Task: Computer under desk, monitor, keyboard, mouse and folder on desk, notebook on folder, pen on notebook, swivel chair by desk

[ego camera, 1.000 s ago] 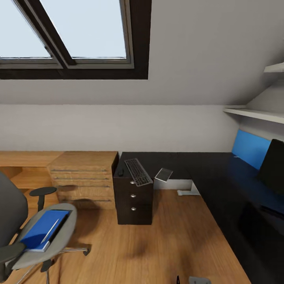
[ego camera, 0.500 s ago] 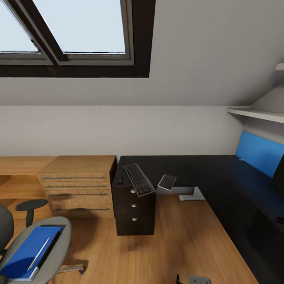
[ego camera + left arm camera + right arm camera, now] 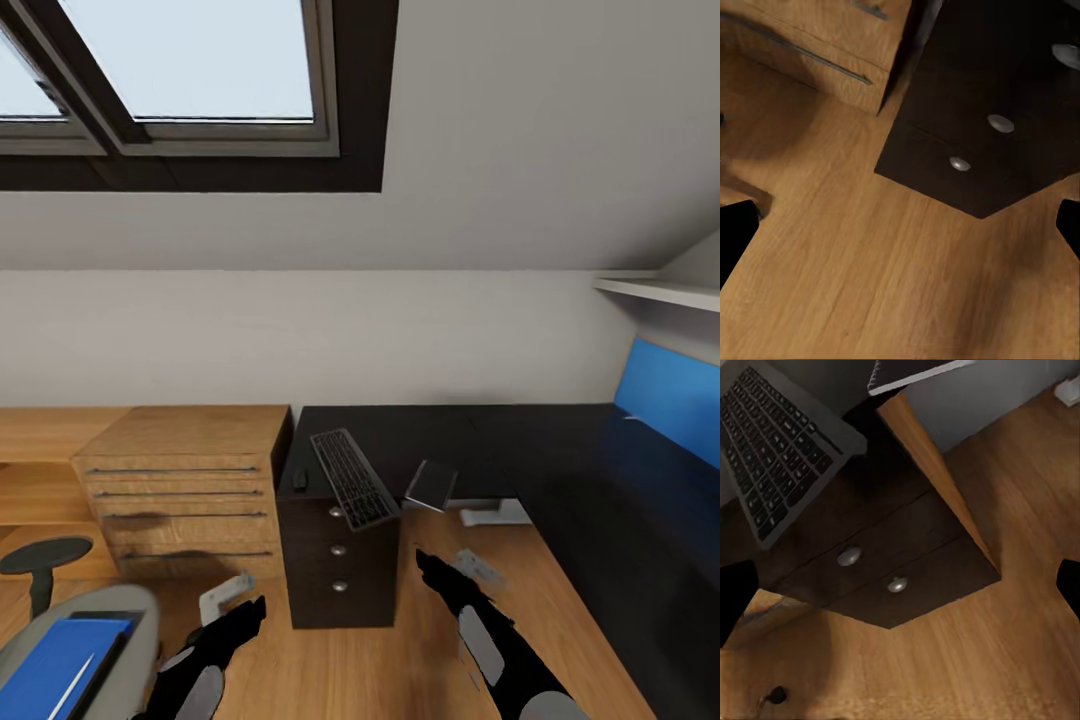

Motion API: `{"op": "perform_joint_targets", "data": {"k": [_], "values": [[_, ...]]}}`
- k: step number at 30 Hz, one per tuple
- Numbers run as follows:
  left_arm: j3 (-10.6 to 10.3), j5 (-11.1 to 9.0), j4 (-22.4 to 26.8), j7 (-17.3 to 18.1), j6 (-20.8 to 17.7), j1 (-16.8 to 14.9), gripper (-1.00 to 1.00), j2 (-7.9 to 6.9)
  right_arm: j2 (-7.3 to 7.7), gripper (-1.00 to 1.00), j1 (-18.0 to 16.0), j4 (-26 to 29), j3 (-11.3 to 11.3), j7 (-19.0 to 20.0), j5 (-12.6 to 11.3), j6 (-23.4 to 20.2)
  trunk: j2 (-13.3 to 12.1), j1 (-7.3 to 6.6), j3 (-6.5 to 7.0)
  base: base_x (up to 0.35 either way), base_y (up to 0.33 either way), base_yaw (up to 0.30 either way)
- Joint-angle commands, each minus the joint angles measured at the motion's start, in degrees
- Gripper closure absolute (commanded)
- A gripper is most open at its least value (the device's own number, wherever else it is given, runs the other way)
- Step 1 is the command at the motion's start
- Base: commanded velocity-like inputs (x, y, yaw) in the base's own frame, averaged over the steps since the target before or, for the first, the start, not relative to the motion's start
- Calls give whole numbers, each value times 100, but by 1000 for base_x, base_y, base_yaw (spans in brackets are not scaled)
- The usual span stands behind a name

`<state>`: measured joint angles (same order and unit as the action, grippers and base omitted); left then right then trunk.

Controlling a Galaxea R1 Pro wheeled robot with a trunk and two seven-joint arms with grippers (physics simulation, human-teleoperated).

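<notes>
my left tool and right tool both hanging released, flanking the dark drawer unit, keyboard lying on top of it

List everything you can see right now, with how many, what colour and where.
keyboard: one, grey-black, on the dark drawer unit, overhanging its front edge
mouse: one, black, on the unit beside the keyboard
dark drawer unit: one, black, three knobs, at the desk's end
desk: one, black, along the right
notebook: one, grey, at the desk's edge
wooden dresser: one, light wood, left of the unit
swivel chair: one, grey, lower left
folder: one, blue, on the chair seat
left pincer: black, open
right pincer: black, open
</notes>
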<state>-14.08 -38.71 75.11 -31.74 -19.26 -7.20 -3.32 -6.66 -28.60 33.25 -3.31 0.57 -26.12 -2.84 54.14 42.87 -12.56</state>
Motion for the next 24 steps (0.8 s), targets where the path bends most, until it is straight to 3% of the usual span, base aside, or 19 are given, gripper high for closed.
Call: {"op": "perform_joint_targets", "data": {"k": [1,2,4,7,8,10,13,24], "values": [[77,-66,78,-48,-17,-4,-100,-4,-2,-100,-35,14,-29,84,-223,-140,6,4,-11,255,0,0],[145,-68,124,-46,-23,-6,-100,-6,1,-100,-59,16,-31,205,-487,-263,6,4,-11,172,0,0],[204,-56,174,-49,-24,-6,-100,-8,4,-100,-80,4,-13,411,-788,-378,6,4,-11,113,0,0],[245,-23,327,-53,-35,-2,-100,-16,9,-100,-87,-23,-5,740,-1003,-461,6,4,-11,43,0,0],[257,-12,684,-55,-40,-1,-100,-28,13,-100,-81,-22,-2,941,-1067,-524,6,4,-11,12,0,0],[264,2,1077,-74,-42,53,-100,-34,15,-100,-77,-17,-3,1072,-1099,-657,86,48,-47,5,0,0],[270,9,1206,-81,-43,105,-100,-53,16,-100,-76,-9,-3,1111,-1108,-742,206,114,-101,2,0,0],[283,13,1296,-103,-52,140,-100,-89,17,-100,-76,23,-3,1323,-1115,-1178,648,355,-298,0,0,0]]}}
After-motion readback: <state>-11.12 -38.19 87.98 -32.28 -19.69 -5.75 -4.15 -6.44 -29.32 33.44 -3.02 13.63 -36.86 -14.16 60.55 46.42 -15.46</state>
